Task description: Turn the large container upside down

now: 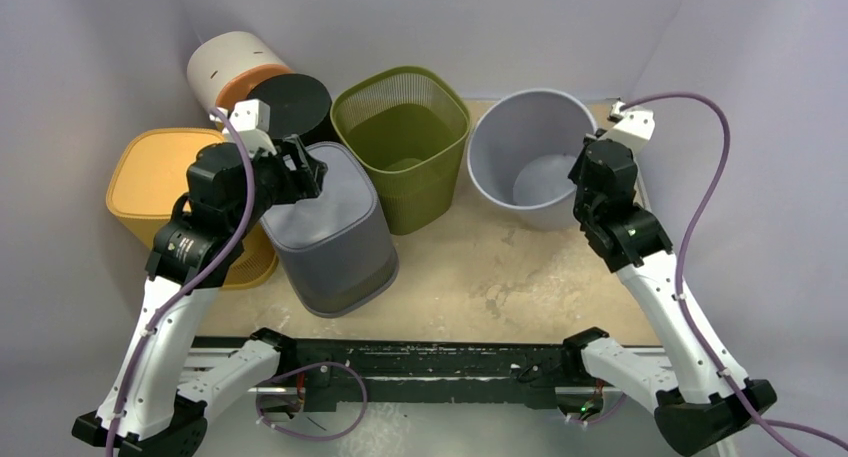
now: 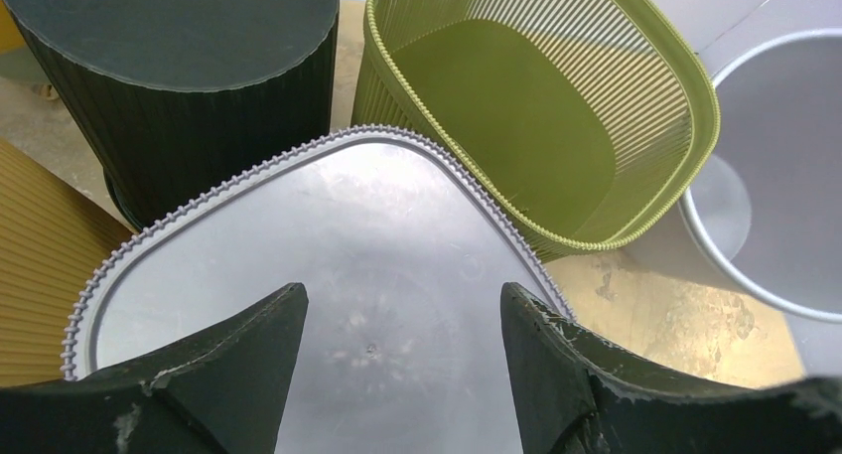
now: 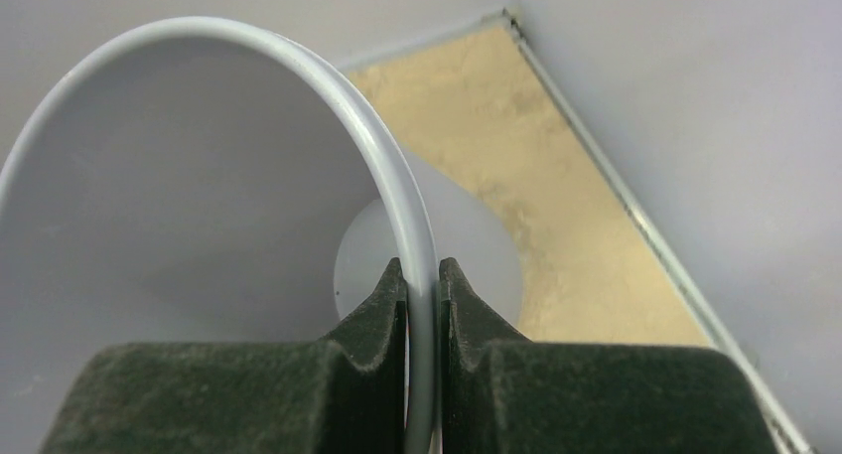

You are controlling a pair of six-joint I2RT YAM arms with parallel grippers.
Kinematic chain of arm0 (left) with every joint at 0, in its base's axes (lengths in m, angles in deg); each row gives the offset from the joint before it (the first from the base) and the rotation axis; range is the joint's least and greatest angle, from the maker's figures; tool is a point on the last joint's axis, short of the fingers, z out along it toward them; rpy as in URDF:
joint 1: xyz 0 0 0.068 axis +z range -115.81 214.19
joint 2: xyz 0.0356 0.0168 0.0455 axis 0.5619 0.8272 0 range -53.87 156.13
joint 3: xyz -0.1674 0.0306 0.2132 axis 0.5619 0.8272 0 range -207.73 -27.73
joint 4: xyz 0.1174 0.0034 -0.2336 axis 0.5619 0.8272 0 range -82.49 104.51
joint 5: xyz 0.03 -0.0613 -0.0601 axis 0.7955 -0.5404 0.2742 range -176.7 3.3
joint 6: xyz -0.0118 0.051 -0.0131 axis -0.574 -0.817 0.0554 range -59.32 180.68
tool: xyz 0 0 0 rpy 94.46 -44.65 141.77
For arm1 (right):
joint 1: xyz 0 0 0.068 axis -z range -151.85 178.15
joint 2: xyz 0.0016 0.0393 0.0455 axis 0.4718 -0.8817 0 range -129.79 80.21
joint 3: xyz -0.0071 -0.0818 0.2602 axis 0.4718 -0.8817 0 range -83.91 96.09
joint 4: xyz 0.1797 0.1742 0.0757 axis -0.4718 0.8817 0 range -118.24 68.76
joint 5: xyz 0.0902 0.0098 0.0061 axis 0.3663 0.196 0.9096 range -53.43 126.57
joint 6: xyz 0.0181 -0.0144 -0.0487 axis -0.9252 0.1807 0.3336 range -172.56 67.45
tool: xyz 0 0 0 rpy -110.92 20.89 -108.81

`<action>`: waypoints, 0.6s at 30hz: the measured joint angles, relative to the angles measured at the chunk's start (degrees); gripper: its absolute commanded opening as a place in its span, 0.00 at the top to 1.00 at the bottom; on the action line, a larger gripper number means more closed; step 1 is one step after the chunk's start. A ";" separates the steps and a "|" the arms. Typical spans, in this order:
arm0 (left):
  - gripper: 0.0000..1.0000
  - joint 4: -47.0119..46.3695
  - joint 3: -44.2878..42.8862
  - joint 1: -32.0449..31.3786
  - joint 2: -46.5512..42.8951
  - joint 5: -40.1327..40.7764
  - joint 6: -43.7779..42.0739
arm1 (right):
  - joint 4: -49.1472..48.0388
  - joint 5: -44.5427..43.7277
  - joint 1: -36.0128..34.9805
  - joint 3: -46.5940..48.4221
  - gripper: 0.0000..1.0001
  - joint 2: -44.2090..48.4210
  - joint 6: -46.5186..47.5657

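Light: soft and even, falling from above, tinting the walls [image 1: 420, 17] violet.
Shadows: lying faint along the counter [image 1: 480, 267].
Focus: fingertips sharp in both wrist views.

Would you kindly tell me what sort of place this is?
Probably a robot test cell: bare white walls box in a tan table, two arms sit bolted at its edge, and it holds only bins, like the round grey bin.

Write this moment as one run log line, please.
left hand: open above inverted square bin | right hand: shut on round bin rim
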 measured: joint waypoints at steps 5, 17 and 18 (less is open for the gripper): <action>0.30 0.11 0.59 0.00 -0.35 -0.02 -0.04 | 1.62 5.05 2.64 -7.26 0.89 3.58 -6.54; 0.30 -0.04 2.54 0.00 -0.31 -0.20 -0.04 | 6.91 9.73 5.03 -4.83 0.32 4.35 -11.78; 0.30 -0.28 3.06 0.00 -0.35 -0.26 -0.04 | 7.39 10.38 5.03 -3.15 0.33 4.22 -10.78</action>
